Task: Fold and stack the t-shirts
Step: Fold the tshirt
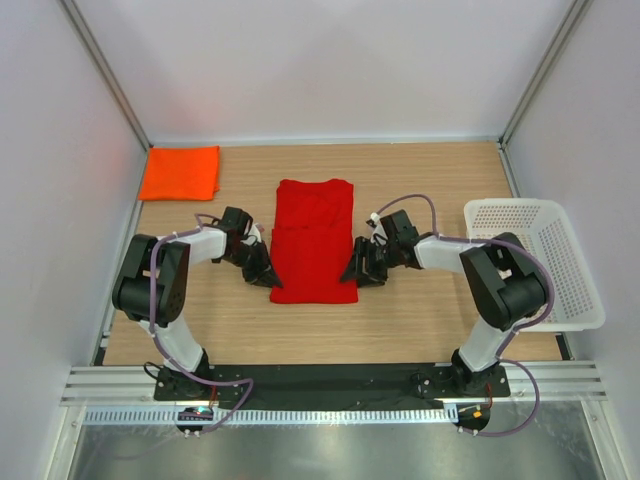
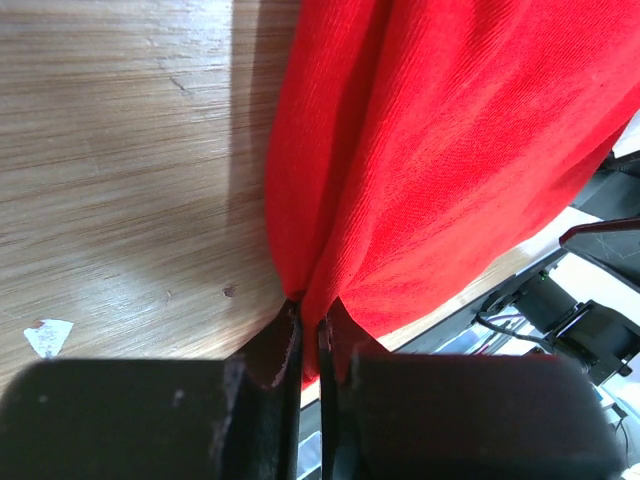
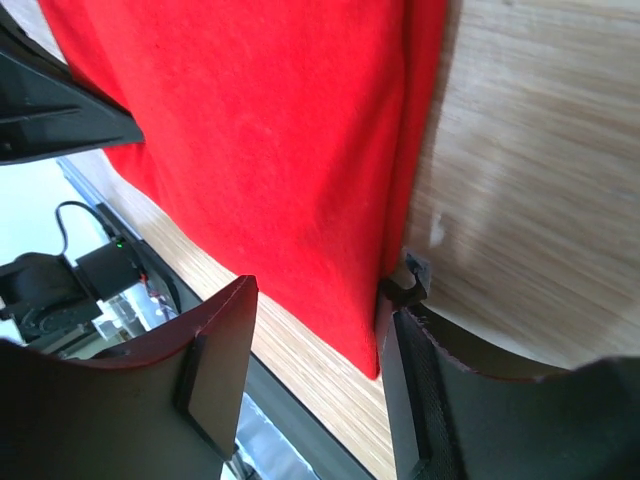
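My left gripper (image 2: 308,320) apparently pinches one edge of the single red t-shirt (image 1: 313,240), mid-table; the right gripper (image 3: 320,290) straddles the opposite edge, jaws spread. Only the top view shows one orange t-shirt (image 1: 180,172), far-left corner.

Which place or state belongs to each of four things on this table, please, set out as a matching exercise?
Things:
1. orange shirt
2. red shirt
3. basket
4. left gripper

Places or states:
A. on the far right
B. folded, back left corner
C. shut on red cloth
D. in the middle

Pairs: 1-B, 2-D, 3-A, 4-C
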Robot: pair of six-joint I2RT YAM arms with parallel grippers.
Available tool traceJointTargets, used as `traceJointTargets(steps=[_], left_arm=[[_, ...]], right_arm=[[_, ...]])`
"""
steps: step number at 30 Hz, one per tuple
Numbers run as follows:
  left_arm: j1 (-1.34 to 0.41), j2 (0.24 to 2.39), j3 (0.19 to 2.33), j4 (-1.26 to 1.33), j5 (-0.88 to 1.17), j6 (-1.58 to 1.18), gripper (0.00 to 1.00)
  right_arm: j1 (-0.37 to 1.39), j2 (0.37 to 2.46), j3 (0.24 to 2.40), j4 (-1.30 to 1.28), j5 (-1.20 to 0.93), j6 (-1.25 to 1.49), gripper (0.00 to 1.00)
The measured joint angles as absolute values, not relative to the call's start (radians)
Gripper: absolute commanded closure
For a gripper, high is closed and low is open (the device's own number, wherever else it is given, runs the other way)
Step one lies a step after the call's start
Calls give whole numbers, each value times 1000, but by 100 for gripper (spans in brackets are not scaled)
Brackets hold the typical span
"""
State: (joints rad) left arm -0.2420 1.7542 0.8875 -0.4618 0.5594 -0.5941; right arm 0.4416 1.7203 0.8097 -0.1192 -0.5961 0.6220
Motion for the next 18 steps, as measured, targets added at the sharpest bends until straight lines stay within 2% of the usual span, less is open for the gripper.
traceJointTargets(steps=[6, 10, 12, 13, 15, 16, 18], left_arm=[[-242, 1754, 887, -461, 560, -594, 100], [-242, 1754, 887, -461, 560, -594, 100], [-242, 1754, 887, -461, 561, -594, 100], [-242, 1754, 887, -461, 561, -594, 100], [-242, 1754, 887, -461, 561, -594, 100], [-242, 1753, 886, -461, 561, -594, 100], [-242, 1751, 885, -459, 561, -594, 100]], right_arm=[[442, 1749, 789, -20, -631, 682, 44], [442, 1767, 767, 58, -659, 714, 50], [442, 1768, 741, 112, -661, 724, 68], [443, 1769, 728, 132, -654, 731, 82], [443, 1778, 702, 167, -643, 742, 90], [442, 1779, 697, 178, -647, 747, 99], [443, 1779, 688, 199, -646, 750, 99]])
